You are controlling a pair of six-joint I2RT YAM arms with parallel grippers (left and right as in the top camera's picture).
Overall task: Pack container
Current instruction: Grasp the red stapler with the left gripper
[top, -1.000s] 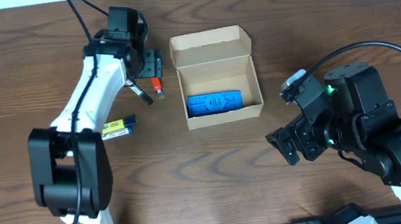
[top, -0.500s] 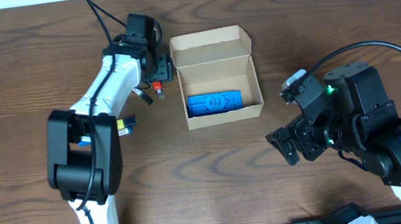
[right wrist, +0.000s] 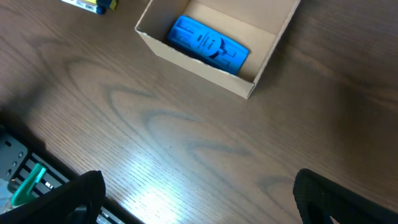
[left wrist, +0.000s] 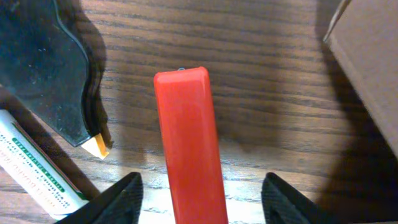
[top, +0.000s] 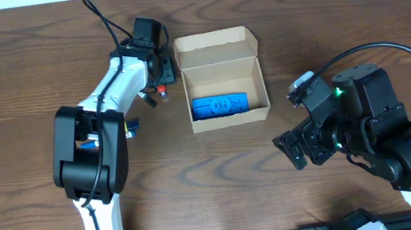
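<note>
The tan cardboard container (top: 221,74) stands open at the table's middle, flap lid (top: 215,47) folded back, with a blue ridged object (top: 219,105) inside; both also show in the right wrist view, box (right wrist: 249,87) and blue object (right wrist: 208,45). A small red bar (left wrist: 188,146) lies on the table just left of the box (left wrist: 373,56); overhead it shows as a red bit (top: 160,87). My left gripper (left wrist: 199,202) is open, its fingers on either side of the red bar. My right gripper (right wrist: 196,199) is open and empty, high over bare wood at the right front.
A black-tipped pen-like item (top: 147,97) and a white item with green print (left wrist: 37,168) lie left of the red bar. A yellow and blue pack (top: 131,127) lies partly under the left arm. A black flat piece (left wrist: 43,68) lies beside the bar.
The left arm swung right toward the box and lowered over the red bar. The right arm has not moved.
</note>
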